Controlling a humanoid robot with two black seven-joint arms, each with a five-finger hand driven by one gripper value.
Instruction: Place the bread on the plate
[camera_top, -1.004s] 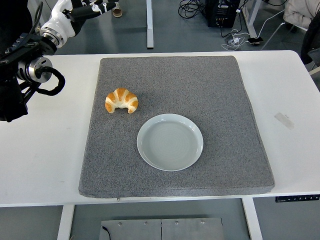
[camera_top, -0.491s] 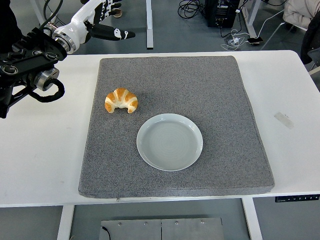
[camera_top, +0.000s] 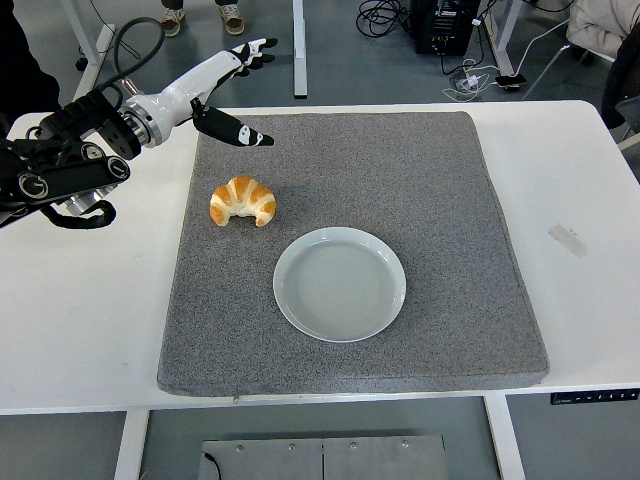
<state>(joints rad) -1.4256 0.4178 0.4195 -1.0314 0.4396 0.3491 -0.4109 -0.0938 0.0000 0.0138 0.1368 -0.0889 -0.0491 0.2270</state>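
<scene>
Since a second ago our left robot hand (camera_top: 232, 95) has swung in over the mat's (camera_top: 450, 200) far left corner, fingers spread, holding nothing. We see the bread (camera_top: 243, 201) on the mat, just up and left of the plate (camera_top: 340, 284), apart from it, its long axis running left-right. It lies nearer us than the hand, which must come down and back. White tabletop (camera_top: 80, 300) surrounds the mat.

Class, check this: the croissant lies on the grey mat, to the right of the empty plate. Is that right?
Not quite. In the head view the croissant does lie on the grey mat, but to the left of the empty plate, and farther back.
</scene>
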